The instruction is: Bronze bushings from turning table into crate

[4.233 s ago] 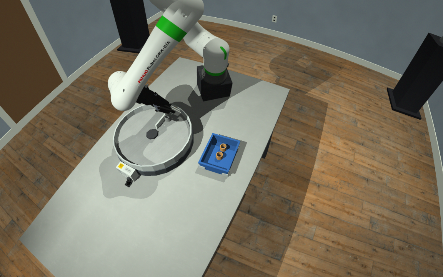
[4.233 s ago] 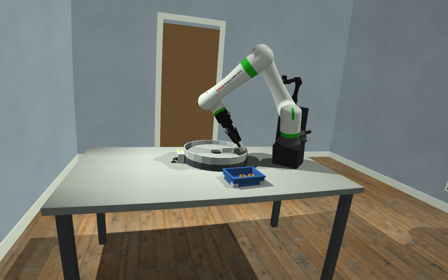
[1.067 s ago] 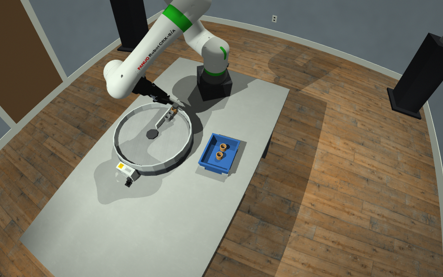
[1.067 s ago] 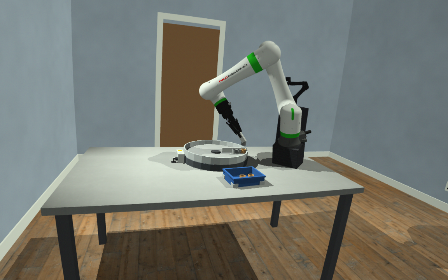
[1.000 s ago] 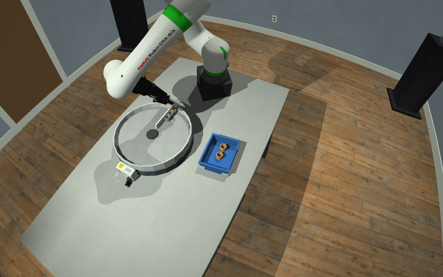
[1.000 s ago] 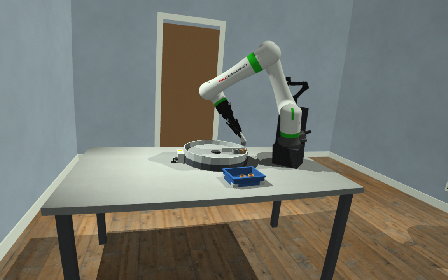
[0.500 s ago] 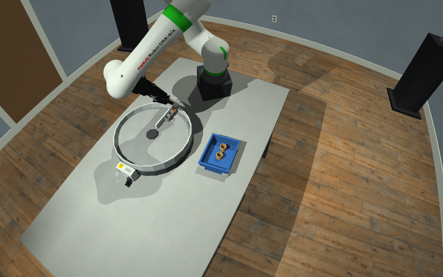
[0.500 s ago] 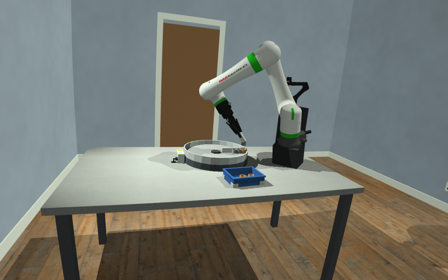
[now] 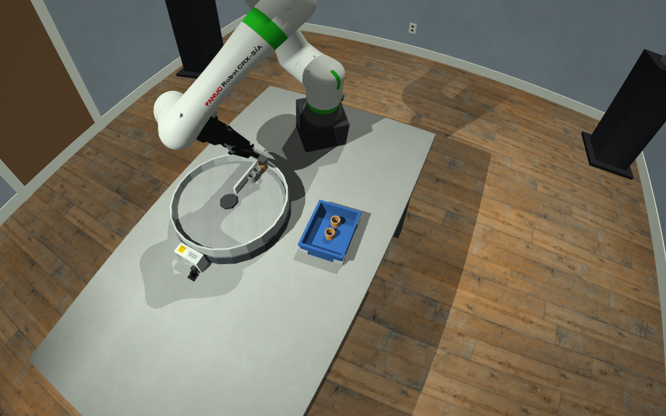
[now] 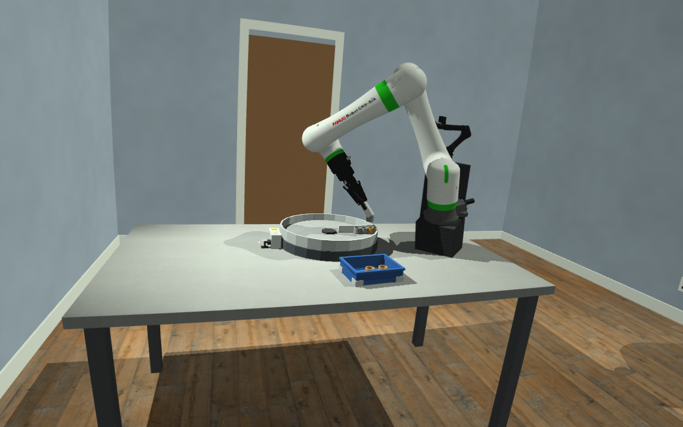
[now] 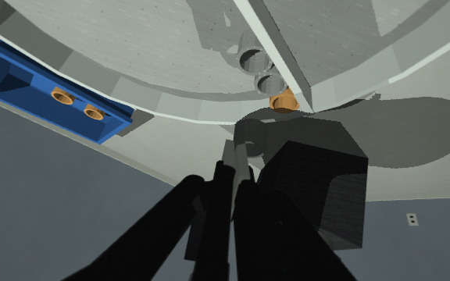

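Observation:
My gripper (image 9: 259, 154) (image 10: 367, 209) (image 11: 232, 154) is shut, with what looks like the wall of a grey steel bushing (image 11: 249, 130) pinched between its fingertips, just above the turning table (image 9: 252, 252) (image 10: 328, 244) (image 11: 178, 108) near its rim. One bronze bushing (image 9: 262, 166) (image 10: 371, 230) (image 11: 287, 99) stands on the turning table beside the rim. Two steel bushings, one (image 9: 256, 169) (image 11: 270, 83) beside it and one (image 9: 251, 177) (image 11: 252, 58) further in, stand in line. The blue crate (image 9: 325, 252) (image 10: 376, 276) holds two bronze bushings, one (image 9: 335, 221) and another (image 9: 329, 233).
A thin upright guide plate (image 9: 244, 182) (image 10: 345, 228) (image 11: 273, 51) runs beside the bushings on the turning table. A dark hub (image 9: 229, 201) sits at its centre. A white drive box (image 9: 189, 255) is fixed outside its rim. The black robot base (image 9: 322, 135) stands behind.

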